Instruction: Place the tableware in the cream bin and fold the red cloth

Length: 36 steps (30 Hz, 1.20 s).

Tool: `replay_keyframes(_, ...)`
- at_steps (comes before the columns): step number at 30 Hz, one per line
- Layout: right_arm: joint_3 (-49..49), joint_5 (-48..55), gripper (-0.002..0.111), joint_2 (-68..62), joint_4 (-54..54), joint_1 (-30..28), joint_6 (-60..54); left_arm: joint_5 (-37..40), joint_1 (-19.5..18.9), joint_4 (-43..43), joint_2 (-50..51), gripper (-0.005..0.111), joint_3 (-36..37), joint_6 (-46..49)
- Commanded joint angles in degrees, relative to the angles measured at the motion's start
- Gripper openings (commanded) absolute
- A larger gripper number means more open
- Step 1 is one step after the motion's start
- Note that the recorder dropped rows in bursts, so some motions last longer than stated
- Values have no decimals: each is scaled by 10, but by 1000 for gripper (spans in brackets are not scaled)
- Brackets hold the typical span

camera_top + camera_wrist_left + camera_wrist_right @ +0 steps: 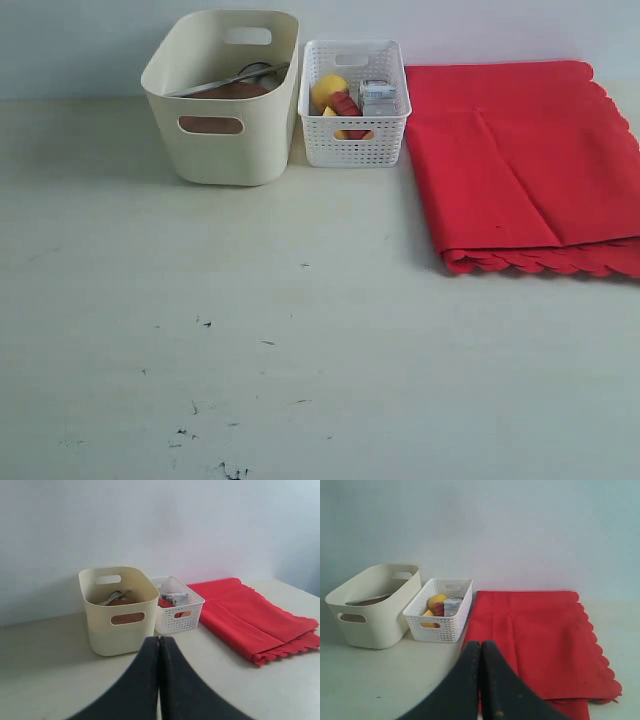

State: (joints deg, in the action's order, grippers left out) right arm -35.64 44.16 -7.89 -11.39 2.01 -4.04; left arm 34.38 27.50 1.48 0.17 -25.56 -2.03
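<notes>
Red cloth (520,170) folded beside basket (355,145) (carton (378,96) print unreadable), left tool (159,641), right tool (480,644) pinched closed, empty

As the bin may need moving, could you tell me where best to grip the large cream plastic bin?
I'd take the large cream plastic bin by its front wall above the oval handle cut-out, coming from above: the rim there is thin, upright and open, while the white lattice basket crowds its right side.

Left tool (159,639) closed, dark fingers (142,680) pressed flat together, nothing held. Right tool (480,643) same, closed and empty. Both aim toward the tabletop's (50,655) far edge.
</notes>
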Motion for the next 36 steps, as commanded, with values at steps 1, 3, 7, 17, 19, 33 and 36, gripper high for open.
replay_keyframes(1, 4, 0, 0, 1, -5, -1, -2, -1, -2, -3, -2, 0, 4, 3)
replay_keyframes(3, 4, 0, 0, 1, -5, -1, -2, -1, -2, -3, -2, 0, 4, 3)
replay_keyframes(7, 4, 0, 0, 1, -5, -1, -2, -1, -2, -3, -2, 0, 4, 3)
replay_keyframes(17, 4, 0, 0, 1, -5, -1, -2, -35, -15, -9, -2, 0, 35, -1)
replay_keyframes(19, 4, 0, 0, 1, -5, -1, -2, -75, -33, -10, -2, 0, 54, -11)
replay_keyframes(33, 4, 0, 0, 1, -5, -1, -2, -208, -197, -25, -2, 0, 198, -46)
replay_keyframes(36, 4, 0, 0, 1, -5, -1, -4, -209, -227, -48, -2, 0, 218, -77)
